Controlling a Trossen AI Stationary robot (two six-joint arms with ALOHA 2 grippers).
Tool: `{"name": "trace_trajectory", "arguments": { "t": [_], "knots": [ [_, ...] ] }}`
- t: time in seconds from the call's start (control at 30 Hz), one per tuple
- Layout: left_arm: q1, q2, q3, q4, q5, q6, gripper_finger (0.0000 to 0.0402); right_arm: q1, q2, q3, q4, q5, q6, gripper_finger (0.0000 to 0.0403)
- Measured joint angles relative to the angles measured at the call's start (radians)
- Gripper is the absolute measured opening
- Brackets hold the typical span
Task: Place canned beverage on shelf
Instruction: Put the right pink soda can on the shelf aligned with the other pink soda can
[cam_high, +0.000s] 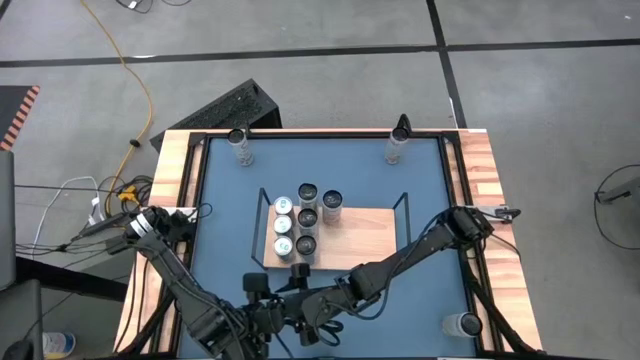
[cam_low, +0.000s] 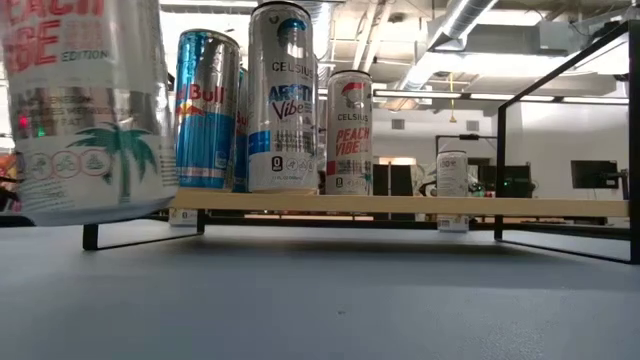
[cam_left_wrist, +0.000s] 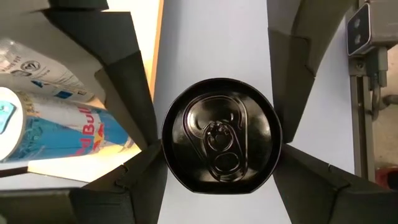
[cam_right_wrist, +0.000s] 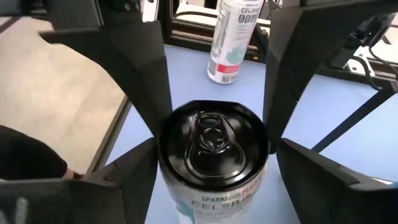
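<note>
With left hand (cam_high: 290, 300) gripping, can (cam_right_wrist: 211, 162) off shelf (cam_high: 365, 235).

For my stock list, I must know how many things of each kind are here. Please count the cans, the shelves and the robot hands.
Cans on the shelf: 7
Loose cans near the table corners: 3
Can in front of the shelf, at both hands: 1
Shelf: 1
Hands: 2, left hand and right hand
Total: 14
</note>
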Motion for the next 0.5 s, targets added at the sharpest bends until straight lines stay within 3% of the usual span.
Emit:
{"name": "trace_trajectory", "arguments": {
  "t": [0.33,0.5],
  "knots": [
    [0.0,0.0,0.0,0.003,-0.005,0.007,0.024,0.004,0.0,0.0,-0.01,0.032,0.001,0.0265],
    [-0.001,0.0,0.0,0.011,-0.019,-0.007,0.0242,0.005,0.0,0.0,-0.011,0.045,-0.004,0.022]
  ]
}}
